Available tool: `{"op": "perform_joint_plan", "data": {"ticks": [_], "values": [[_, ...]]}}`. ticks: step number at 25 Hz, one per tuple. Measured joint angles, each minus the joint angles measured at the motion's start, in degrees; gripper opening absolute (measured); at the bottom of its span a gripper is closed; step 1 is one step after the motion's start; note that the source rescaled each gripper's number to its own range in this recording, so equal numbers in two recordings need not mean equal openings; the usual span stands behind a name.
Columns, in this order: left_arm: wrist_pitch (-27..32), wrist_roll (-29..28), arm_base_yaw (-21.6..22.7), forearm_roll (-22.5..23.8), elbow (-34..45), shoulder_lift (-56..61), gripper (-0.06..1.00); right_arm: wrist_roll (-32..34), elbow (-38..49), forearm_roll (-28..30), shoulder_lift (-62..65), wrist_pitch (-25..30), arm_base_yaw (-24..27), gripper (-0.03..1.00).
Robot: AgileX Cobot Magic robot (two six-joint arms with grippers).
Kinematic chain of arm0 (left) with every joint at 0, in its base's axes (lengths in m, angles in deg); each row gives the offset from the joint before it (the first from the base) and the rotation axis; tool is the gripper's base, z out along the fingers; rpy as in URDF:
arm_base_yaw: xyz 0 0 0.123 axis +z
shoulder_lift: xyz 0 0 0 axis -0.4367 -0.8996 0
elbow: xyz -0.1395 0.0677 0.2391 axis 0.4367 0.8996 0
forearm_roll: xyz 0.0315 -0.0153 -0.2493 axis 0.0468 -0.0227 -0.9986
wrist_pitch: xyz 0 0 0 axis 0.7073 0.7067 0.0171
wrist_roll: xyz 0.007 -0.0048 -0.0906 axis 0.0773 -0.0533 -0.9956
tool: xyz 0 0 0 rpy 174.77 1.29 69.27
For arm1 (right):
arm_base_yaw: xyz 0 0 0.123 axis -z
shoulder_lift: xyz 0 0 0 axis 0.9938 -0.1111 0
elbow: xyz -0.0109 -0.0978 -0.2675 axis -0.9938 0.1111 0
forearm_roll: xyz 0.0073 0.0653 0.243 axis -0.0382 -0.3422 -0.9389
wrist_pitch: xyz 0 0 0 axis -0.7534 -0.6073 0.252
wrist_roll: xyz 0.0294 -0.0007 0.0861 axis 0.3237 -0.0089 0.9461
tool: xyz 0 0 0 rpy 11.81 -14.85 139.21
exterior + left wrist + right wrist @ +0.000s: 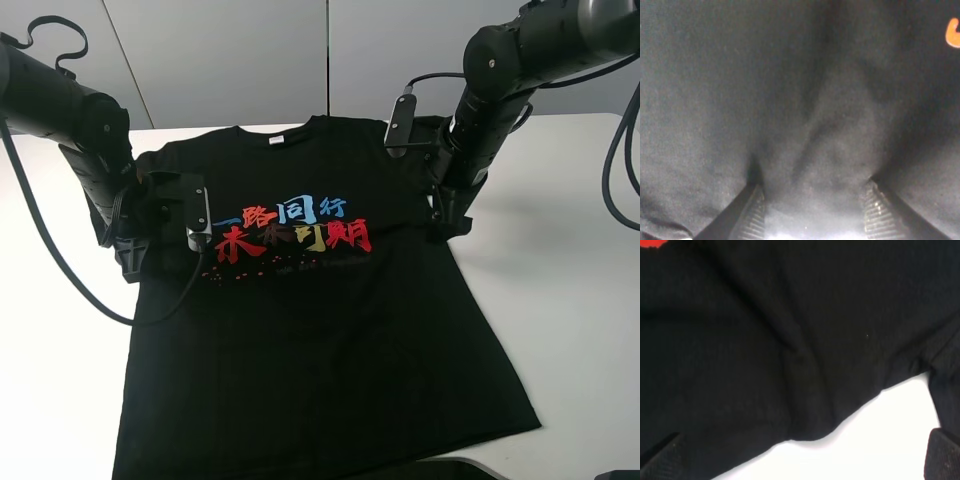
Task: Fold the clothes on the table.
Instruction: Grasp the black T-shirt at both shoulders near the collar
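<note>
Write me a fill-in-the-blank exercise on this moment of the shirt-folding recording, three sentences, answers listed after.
1. The T-shirt lies spread on the white table with its printed characters facing ____.
2. The left gripper has shirt fabric bunched ____ its two fingers.
3. The right gripper has its jaws ____, over the shirt's edge and a patch of bare table.

Missing words: up; between; open.
</note>
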Motion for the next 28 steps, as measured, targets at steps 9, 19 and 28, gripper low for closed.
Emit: {"op": "perform_joint_plan", "data": {"ticks": [9, 19, 28], "values": [[5.1, -0.1, -0.2, -0.5, -3.3, -2.3, 0.55, 0.0, 0.0, -1.7, 0.0, -0.8, 0.0, 1.00], [10.2, -0.1, -0.2, -0.1, -6.1, -3.9, 0.01, 0.0, 0.0, -2.5, 0.0, -1.3, 0.0, 0.95], [10.2, -0.1, -0.2, 0.2, -6.2, -3.9, 0.00, -1.8, 0.0, -3.1, -0.1, -1.3, 0.0, 0.95]]}}
